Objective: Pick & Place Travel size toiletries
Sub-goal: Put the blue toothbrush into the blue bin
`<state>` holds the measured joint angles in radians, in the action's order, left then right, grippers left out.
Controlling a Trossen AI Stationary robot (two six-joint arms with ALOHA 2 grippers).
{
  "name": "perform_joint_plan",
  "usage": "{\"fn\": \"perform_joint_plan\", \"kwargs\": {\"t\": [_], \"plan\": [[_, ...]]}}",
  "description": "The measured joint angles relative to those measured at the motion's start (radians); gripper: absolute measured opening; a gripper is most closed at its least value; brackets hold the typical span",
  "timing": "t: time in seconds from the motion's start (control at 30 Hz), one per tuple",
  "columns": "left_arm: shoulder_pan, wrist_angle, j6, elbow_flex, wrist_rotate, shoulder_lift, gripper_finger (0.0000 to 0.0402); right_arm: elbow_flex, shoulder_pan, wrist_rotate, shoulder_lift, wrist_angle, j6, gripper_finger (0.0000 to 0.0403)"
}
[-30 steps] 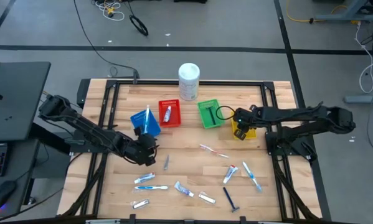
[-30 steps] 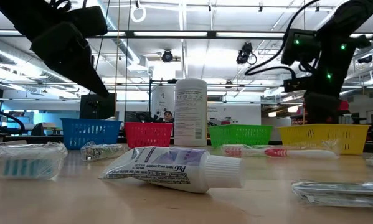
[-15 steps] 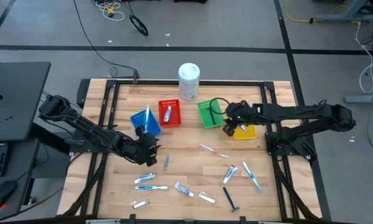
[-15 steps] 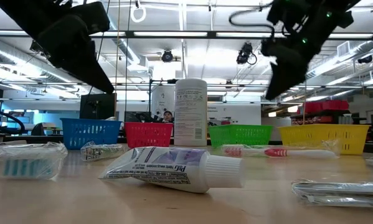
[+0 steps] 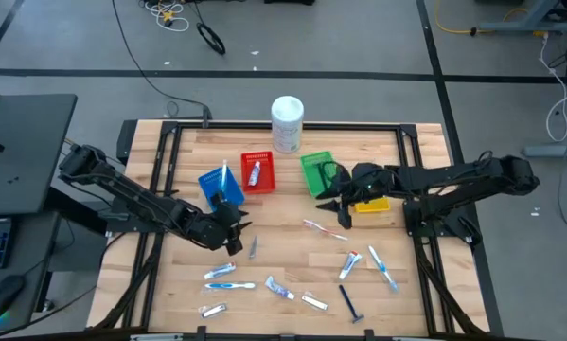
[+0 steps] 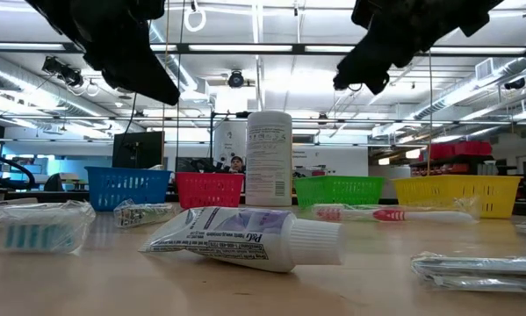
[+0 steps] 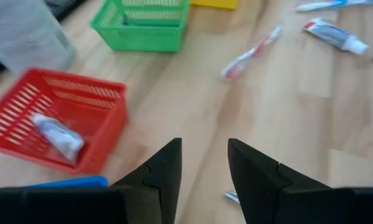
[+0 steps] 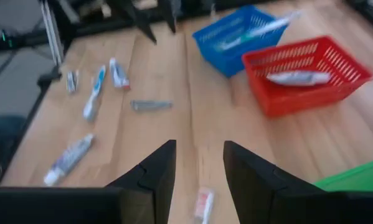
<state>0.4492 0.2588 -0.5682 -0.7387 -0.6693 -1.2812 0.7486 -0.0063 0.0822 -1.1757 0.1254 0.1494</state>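
Note:
The toiletries lie scattered on the near half of the table: a pink toothbrush, a silvery sachet, toothpaste tubes, blue-white toothbrushes and a dark razor. My left gripper hovers open just left of the sachet, and its fingers hold nothing. My right gripper is open too, above the table between the green basket and the pink toothbrush. A tube lies in the red basket, and a toothbrush stands in the blue basket.
The yellow basket sits just right of my right gripper. A big white tub stands at the far edge behind the baskets. Bare wood lies between the basket row and the scattered items. More sachets and tubes lie near the near edge.
My right gripper has risen from over the yellow basket and swung toward the table's left and near side, ending above the pink toothbrush. My left gripper has shifted a little toward the silvery sachet. No item on the table has moved.

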Motion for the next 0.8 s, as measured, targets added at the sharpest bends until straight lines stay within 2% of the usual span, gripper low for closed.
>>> {"fn": "perform_joint_plan", "kwargs": {"t": [0.17, 0.33, 0.5, 0.63, 0.8], "plan": [[0.016, -0.055, -0.048, -0.001, 0.089, -0.024, 0.0138, 0.0, 0.017, 0.0, -0.063, -0.021, -0.104, 0.0143], [0.075, -0.181, -0.082, -0.002, 0.242, -0.073, 0.0138, 0.0, 0.0, -0.002, -0.133, -0.182, -0.215, 0.0143], [0.157, -0.259, -0.124, -0.001, 0.281, -0.158, 0.0138, 0.0, -0.019, -0.002, -0.187, -0.333, -0.243, 0.0142], [0.203, -0.24, -0.241, -0.001, 0.317, -0.233, 0.0138, 0.0, -0.032, -0.002, -0.206, -0.349, -0.244, 0.0142], [0.242, -0.265, -0.31, -0.001, 0.391, -0.311, 0.0138, 0.0, -0.043, -0.002, -0.221, -0.349, -0.244, 0.0142]]}}
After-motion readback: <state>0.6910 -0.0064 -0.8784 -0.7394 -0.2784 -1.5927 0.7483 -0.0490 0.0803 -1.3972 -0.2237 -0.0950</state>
